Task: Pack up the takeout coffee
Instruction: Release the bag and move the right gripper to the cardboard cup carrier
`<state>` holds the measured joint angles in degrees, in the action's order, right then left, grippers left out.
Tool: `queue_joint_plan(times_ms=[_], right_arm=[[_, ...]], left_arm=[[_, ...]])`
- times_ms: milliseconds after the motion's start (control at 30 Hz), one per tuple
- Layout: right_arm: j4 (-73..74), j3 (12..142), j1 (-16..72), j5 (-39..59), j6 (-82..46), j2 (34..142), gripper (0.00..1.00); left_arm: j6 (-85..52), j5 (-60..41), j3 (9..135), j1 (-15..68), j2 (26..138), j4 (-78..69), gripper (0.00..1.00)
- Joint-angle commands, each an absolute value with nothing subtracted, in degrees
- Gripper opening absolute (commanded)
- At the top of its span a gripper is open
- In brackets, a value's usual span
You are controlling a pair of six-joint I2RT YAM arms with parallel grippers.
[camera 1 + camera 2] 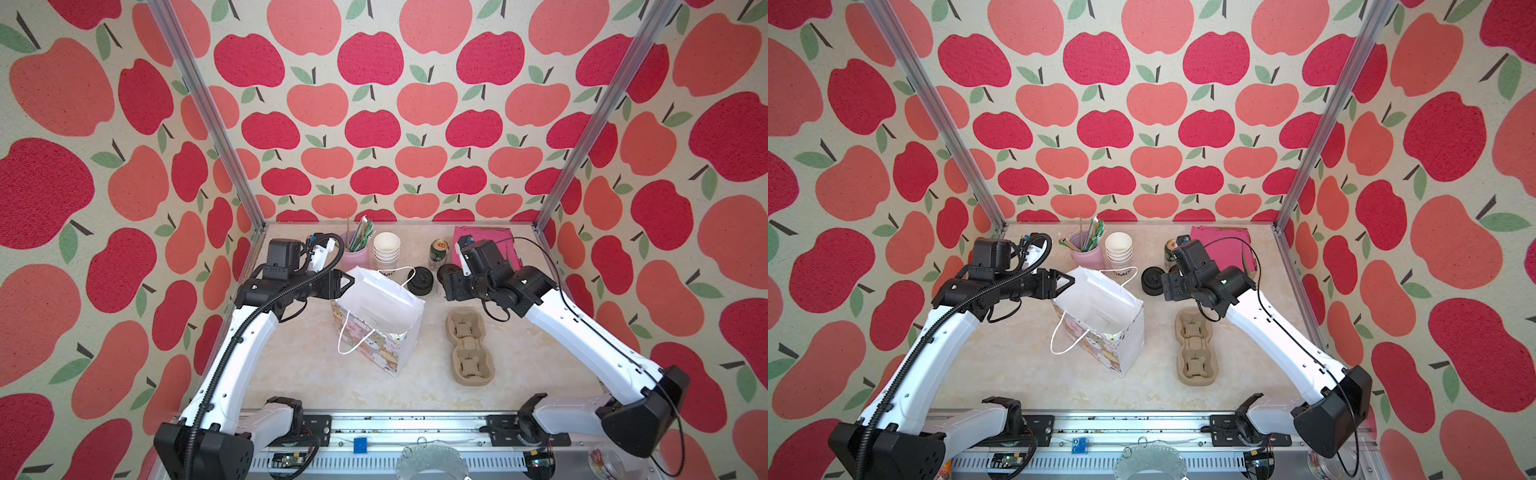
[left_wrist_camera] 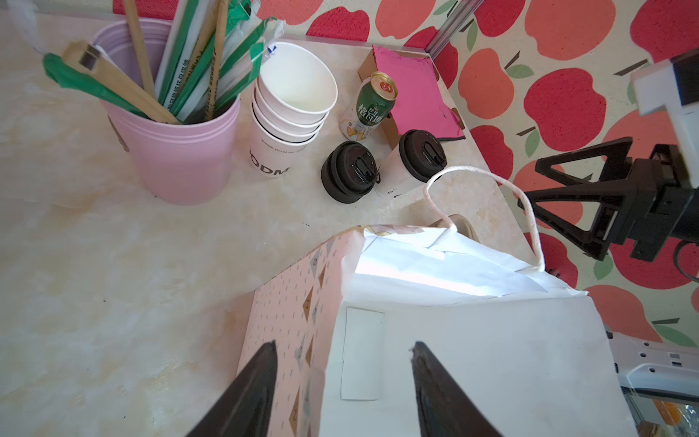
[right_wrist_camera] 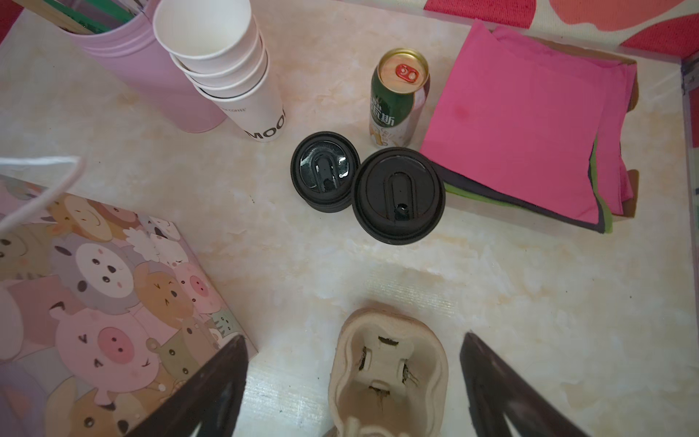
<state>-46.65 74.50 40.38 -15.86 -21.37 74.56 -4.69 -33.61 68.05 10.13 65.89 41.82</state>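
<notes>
Straddling the paper bag's (image 2: pixel 472 340) left wall with my left pincer (image 2: pixel 342 344) parted, I am holding my right pincer (image 3: pixel 354 336) wide open. The takeout coffee (image 3: pixel 399 195) is standing just right of the desk's middle, its body hidden under its lid, my right pincer mostly masking it from above.

The takeout coffee (image 2: pixel 410 162) is a white cup under a black lid; the loose lids (image 2: pixel 350 176) are black too. The gift bag (image 1: pixel 378 316) shows pastel cartoon animals outside and plain white inside. The can (image 3: pixel 397 102) is green and gold, the napkins (image 3: pixel 529 113) magenta, the straw tub (image 2: pixel 177 151) lilac-pink, the cup carrier (image 1: pixel 467 345) beige. The tabletop (image 1: pixel 299 374) is cream marble; the walls (image 1: pixel 374 124) carry red and coral apples with green leaves.
</notes>
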Motion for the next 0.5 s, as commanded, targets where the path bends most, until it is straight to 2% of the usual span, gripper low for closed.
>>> queue_joint_plan(times_ms=[0,267,467], right_arm=[[-49.55,71.97,39.47,-13.42,-25.21,73.96,0.88],[-53.11,67.10,39.44,-11.88,-28.48,75.82,0.83],[-55.53,63.67,39.42,-10.30,-32.17,76.00,0.77]], left_arm=[[-2.72,-29.29,70.05,11.06,66.66,43.81,0.52],[-2.88,-28.48,68.56,11.50,66.90,40.72,0.30],[-4.33,-29.47,68.23,11.52,67.43,38.89,0.19]])
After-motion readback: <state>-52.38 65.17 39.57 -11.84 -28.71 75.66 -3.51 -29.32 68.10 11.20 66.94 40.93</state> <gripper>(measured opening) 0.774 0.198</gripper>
